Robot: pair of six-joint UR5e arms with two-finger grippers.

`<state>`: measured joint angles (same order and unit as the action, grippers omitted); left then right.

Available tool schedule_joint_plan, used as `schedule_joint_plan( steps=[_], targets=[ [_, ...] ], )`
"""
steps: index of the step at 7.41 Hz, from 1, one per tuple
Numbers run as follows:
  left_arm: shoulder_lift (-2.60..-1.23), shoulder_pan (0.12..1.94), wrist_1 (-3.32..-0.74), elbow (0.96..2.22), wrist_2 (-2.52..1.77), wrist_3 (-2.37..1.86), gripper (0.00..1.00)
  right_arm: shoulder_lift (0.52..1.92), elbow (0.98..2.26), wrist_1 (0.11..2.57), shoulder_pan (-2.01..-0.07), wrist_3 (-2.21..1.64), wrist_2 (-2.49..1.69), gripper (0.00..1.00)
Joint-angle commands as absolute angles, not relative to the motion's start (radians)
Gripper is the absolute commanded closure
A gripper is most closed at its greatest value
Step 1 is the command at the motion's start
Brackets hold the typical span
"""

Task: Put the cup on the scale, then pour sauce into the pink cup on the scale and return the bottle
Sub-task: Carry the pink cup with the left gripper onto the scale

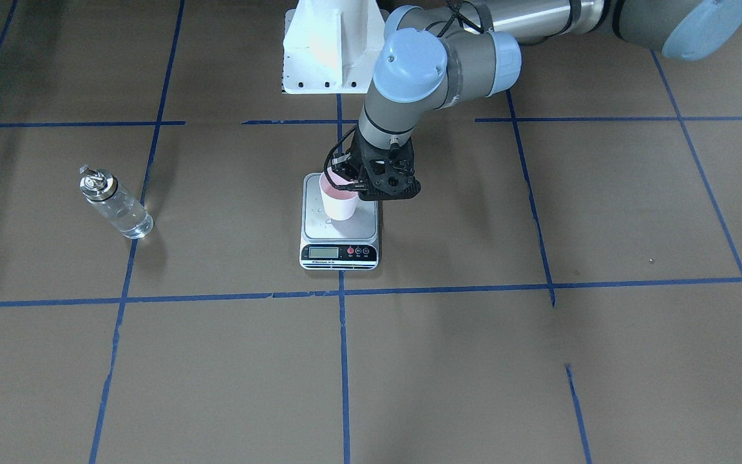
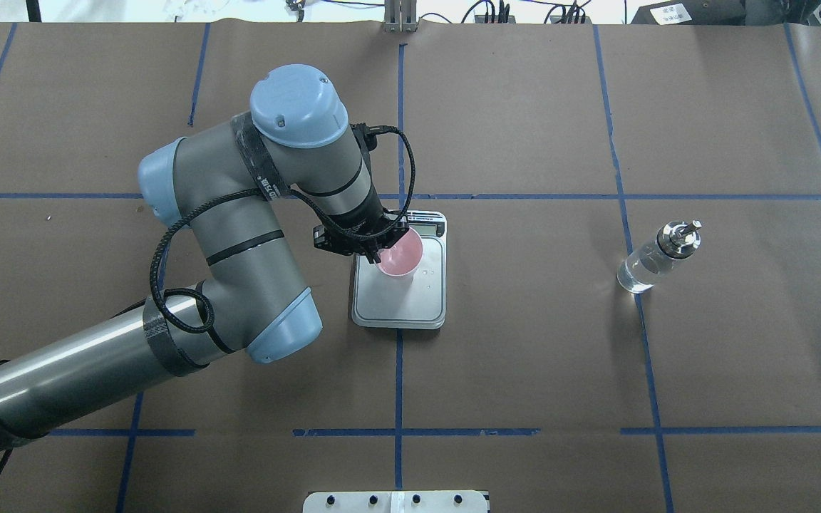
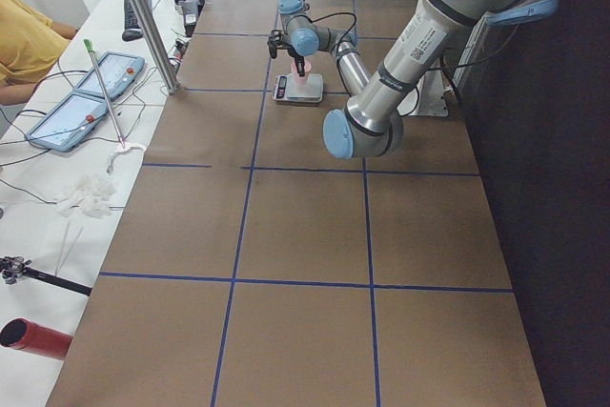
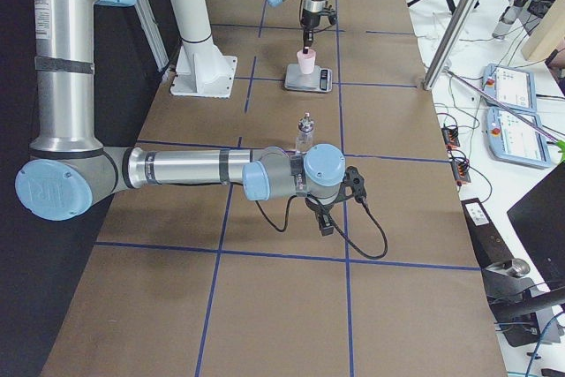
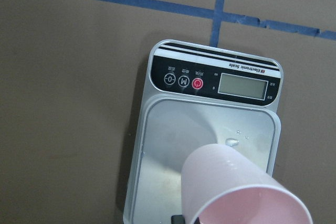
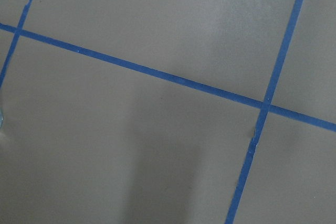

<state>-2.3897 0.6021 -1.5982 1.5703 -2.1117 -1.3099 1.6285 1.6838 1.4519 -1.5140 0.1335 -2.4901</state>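
Start at the left of your overhead view: the left arm (image 2: 239, 235) comes in from the lower left corner and bends over the middle of the desk (image 2: 524, 356). Its left pincer (image 2: 375, 251) points down and is clamped on the near-left rim of the cup (image 2: 402, 255). The cup stands upright, mouth open upward and pink inside.

The cup is over the scale (image 2: 400, 306), in the half of the platform nearer the display (image 5: 240, 85). From the front its base looks to be down on the platform, but you cannot tell for sure whether it bears on the platform. A few droplets (image 5: 231, 141) lie on the platform just beside the cup. The scale sits across a blue tape line (image 2: 398, 370), display end away from the robot.

Move right, and well apart from the scale, you find the bottle (image 2: 656, 258). It stands upright on the desk, on another blue tape line, silver cap on top, with nothing touching it. The clear sauce (image 2: 635, 274) shows through the lower part of the glass.

Farthest right, only the right-side camera clearly shows the right arm (image 4: 194, 167) stretched low over the desk. Its right pincer (image 4: 325, 222) hangs near the bottle, on the side away from the scale. You cannot tell whether its fingers are apart or together.
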Motion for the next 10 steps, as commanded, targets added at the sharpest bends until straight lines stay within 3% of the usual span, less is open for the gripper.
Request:
schedule_joint_plan(
  steps=[1, 2, 3, 5, 7, 10],
  targets=[
    [-2.391, 0.6, -1.597, 1.565, -2.1, -1.312, 1.0, 1.629, 1.686, 1.45, -1.514, 0.133, -2.497, 0.0],
    [-2.387, 0.597, -1.598, 1.565, -2.102, -1.312, 0.7, 1.631, 1.684, 1.451, -1.514, 0.132, -2.508, 0.0],
    [-2.385, 0.594, -1.604, 1.563, -2.105, -1.309, 0.62, 1.631, 1.675, 1.453, -1.511, 0.129, -2.522, 0.0],
    [-2.382, 0.597, -1.605, 1.592, -2.111, -1.304, 0.61, 1.629, 1.69, 1.445, -1.503, 0.129, -2.572, 0.0],
    [-2.372, 0.601, -1.597, 1.663, -2.111, -1.307, 0.61, 1.631, 1.706, 1.286, -1.465, 0.015, -2.569, 0.0],
    [-2.365, 0.621, -1.595, 1.67, -2.111, -1.307, 0.61, 1.759, 1.717, 0.588, -1.297, -0.545, -2.413, 0.0]
  ],
)
